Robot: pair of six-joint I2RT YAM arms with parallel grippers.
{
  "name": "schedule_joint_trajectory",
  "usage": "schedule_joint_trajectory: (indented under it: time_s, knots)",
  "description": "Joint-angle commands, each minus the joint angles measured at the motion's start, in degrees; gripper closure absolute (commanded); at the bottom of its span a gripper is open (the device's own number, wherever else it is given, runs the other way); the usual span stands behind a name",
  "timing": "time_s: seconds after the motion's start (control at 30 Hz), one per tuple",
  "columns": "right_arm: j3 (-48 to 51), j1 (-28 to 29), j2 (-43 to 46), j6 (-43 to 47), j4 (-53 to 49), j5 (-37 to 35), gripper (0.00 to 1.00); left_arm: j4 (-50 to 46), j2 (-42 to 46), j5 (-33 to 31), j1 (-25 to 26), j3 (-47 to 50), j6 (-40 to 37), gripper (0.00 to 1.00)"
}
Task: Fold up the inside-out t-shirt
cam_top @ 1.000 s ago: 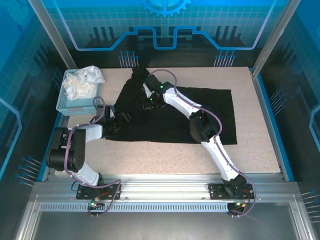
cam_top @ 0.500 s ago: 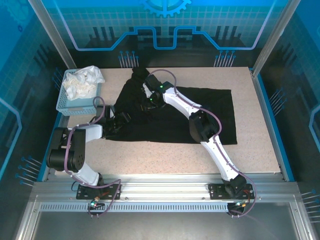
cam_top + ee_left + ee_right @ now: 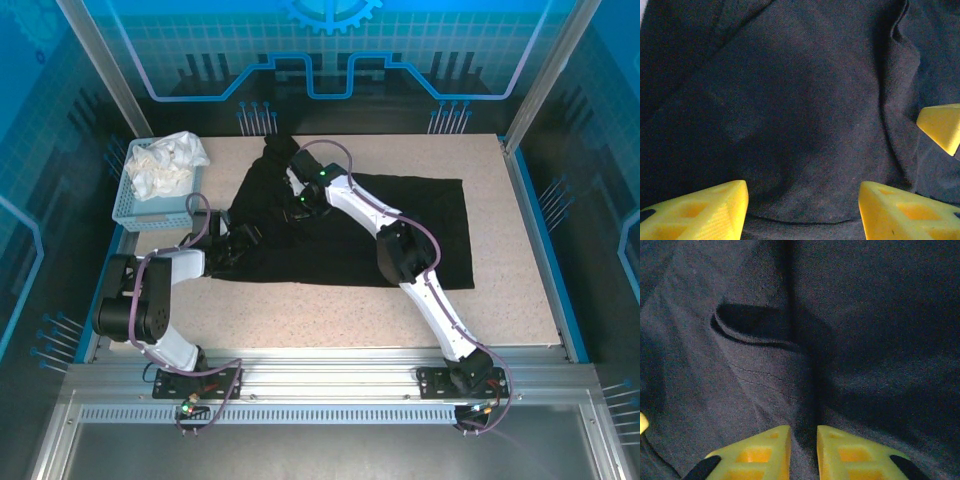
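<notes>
The inside-out t-shirt (image 3: 445, 225) lies flat across the table (image 3: 300, 315) centre, the left gripper (image 3: 802, 186) spread wide over its 9 o'clock edge, and the right gripper (image 3: 804, 434) near 11 o'clock has its fingers almost together at a fold, grip unclear.

Left arm (image 3: 165, 272), right arm (image 3: 432, 300): white links, black joints, purple cables (image 3: 425, 235). Left gripper (image 3: 802, 200), right gripper (image 3: 803, 440): yellow pocketed jaws.
</notes>
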State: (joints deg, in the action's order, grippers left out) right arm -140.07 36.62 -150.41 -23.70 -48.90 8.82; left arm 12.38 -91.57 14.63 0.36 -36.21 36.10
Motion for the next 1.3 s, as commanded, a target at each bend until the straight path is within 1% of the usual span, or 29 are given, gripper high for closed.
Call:
schedule_joint_trajectory:
  time_s: [0.0, 0.1, 0.27, 0.33, 0.47, 0.57, 0.77, 0.93, 1.1, 1.27]
  knots:
    - [-3.1, -0.5, -2.7, -0.3, -3.2, 1.2, 0.75, -1.8, -2.0, 0.5, -0.6, 1.7, 1.1, 0.38]
    - [-3.4, -0.5, -3.0, -0.4, -3.3, 1.0, 0.75, -1.6, -2.0, 0.6, -0.6, 1.8, 1.1, 0.38]
    - [-3.4, -0.5, -3.1, -0.8, -3.0, 0.7, 0.85, -1.2, -2.5, 0.8, -0.6, 1.8, 1.3, 0.38]
    - [-3.4, -0.6, -2.9, -0.9, -2.8, 0.8, 0.86, -1.2, -2.5, 0.9, -0.6, 1.8, 1.4, 0.38]
    - [-3.0, -1.2, -2.5, -1.5, -2.1, 1.7, 0.83, -1.2, -2.5, 1.0, -0.7, 1.8, 1.3, 0.38]
    - [-2.6, -1.5, -2.2, -1.5, -1.6, 2.0, 0.83, -1.2, -2.5, 0.9, -0.7, 1.8, 1.3, 0.38]
    - [-1.0, -1.9, -0.4, -1.5, 0.5, 2.3, 0.9, -1.2, -2.6, 0.9, -0.8, 1.8, 1.3, 0.38]
    - [-0.3, -2.2, 1.0, -1.0, 0.9, 2.3, 0.93, -1.3, -2.7, 0.8, -0.8, 1.8, 1.3, 0.38]
    - [2.7, -2.6, 4.3, -0.5, 1.8, 1.5, 0.93, -1.6, -2.7, 0.8, -0.8, 1.8, 1.3, 0.38]
    - [8.9, -3.0, 8.8, 0.1, 3.6, 0.3, 0.93, -1.8, -2.7, 0.7, -0.9, 1.7, 1.5, 0.38]
